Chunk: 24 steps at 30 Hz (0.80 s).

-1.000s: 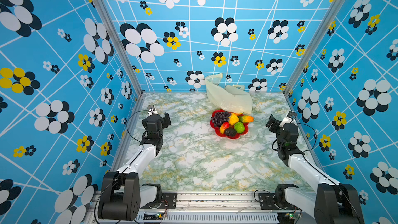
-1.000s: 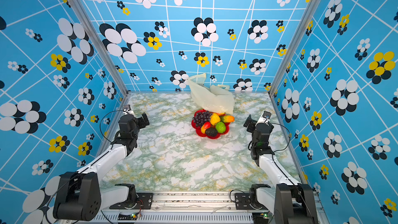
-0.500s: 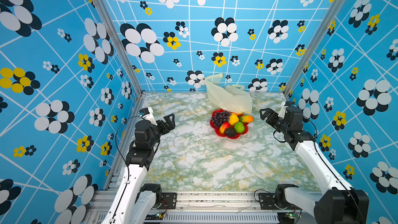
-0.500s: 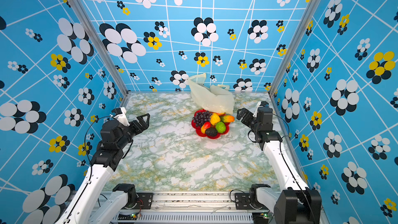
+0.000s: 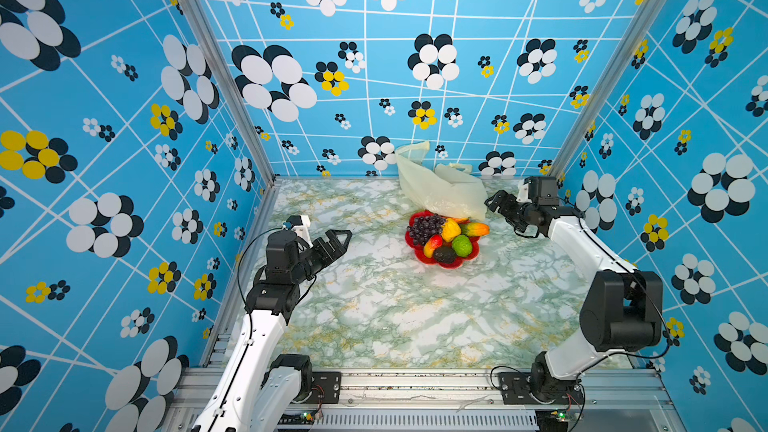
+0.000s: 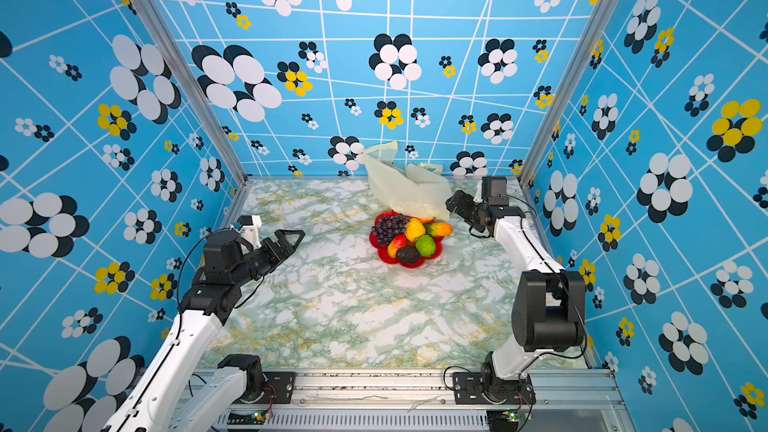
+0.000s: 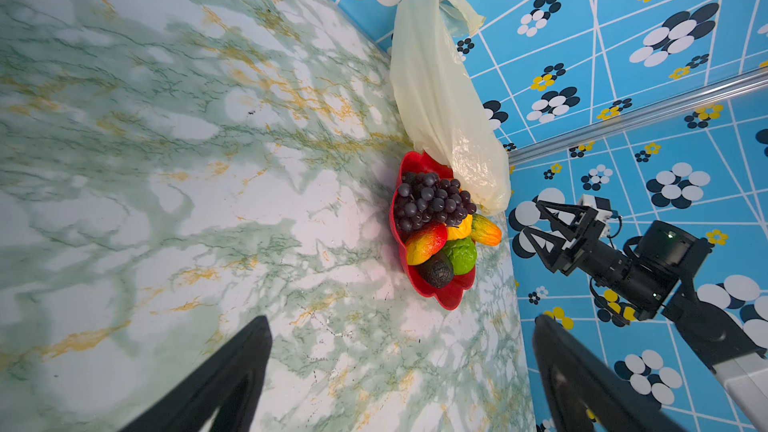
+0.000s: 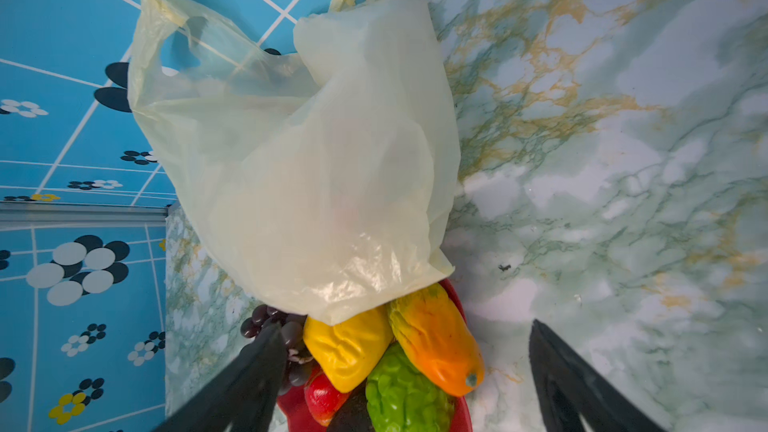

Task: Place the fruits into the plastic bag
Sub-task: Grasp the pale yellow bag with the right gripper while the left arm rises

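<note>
The fruits are piled on a red flower-shaped plate (image 5: 451,264) near the back of the table: purple grapes (image 5: 424,226), a yellow lemon (image 5: 451,229), an orange-green piece (image 5: 473,228), a green lime (image 5: 462,245), a mango (image 5: 432,245) and a dark avocado (image 5: 444,255). The plastic bag (image 5: 440,189) lies crumpled behind the plate, its bottom edge draped over the far fruits (image 8: 345,351). My left gripper (image 5: 341,238) hovers open, well left of the plate. My right gripper (image 5: 494,201) is open, just right of the bag and above the plate's far right side, holding nothing.
The marble table (image 5: 395,317) is walled by blue flowered panels on three sides; the bag's handles (image 5: 411,149) lean against the back wall. Both arm bases sit on the metal rail (image 5: 415,384) at the front.
Both arms have reached out. The left gripper swung toward the table's middle; the right gripper travelled back and inward to the bag and plate.
</note>
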Motion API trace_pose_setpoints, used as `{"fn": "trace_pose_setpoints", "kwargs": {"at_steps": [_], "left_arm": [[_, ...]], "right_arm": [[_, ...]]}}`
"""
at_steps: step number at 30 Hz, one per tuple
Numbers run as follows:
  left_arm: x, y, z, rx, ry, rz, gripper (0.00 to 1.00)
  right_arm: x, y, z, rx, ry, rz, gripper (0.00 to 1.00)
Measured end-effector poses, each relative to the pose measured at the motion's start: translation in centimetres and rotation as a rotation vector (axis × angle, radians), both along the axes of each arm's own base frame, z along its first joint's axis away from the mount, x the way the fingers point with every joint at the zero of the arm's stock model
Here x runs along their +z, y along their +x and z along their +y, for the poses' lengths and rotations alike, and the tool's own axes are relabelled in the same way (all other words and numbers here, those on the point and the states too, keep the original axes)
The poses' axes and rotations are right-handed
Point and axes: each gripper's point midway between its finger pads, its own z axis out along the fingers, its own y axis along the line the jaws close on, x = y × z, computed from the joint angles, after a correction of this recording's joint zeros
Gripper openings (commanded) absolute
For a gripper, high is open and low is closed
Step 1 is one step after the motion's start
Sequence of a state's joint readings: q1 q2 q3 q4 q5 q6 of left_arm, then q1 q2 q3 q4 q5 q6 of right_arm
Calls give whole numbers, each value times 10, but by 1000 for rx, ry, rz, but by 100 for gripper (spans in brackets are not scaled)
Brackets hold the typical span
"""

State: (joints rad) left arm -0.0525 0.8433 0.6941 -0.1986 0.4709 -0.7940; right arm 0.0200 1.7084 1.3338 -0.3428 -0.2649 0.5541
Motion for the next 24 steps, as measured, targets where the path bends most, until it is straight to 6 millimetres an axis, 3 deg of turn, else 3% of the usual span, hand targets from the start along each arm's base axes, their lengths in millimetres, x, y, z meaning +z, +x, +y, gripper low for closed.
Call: {"fn": "trace_pose_setpoints", "kwargs": {"at_steps": [5, 8, 12, 15, 16, 21, 24], "left_arm": [[3, -4, -1, -5, -3, -8, 99], [2, -6, -1, -7, -10, -1, 99], [-4, -9, -1, -7, -14, 15, 99], [-5, -14, -1, -4, -17, 24, 99], [-5, -16, -1, -3, -18, 24, 99], [-4, -18, 1, 0, -20, 24, 99], [-5, -19, 0, -6, -23, 28, 99]], "right_arm": [[-19, 30, 12, 34, -13, 30, 90], [-32, 45, 21, 53, -14, 50, 83], [-48, 63, 31, 68, -5, 74, 53], [-54, 64, 35, 63, 16, 91, 8], [-54, 64, 35, 63, 20, 91, 0], [-36, 73, 38, 50, 34, 25, 0], [-2, 73, 42, 50, 24, -61, 0]]}}
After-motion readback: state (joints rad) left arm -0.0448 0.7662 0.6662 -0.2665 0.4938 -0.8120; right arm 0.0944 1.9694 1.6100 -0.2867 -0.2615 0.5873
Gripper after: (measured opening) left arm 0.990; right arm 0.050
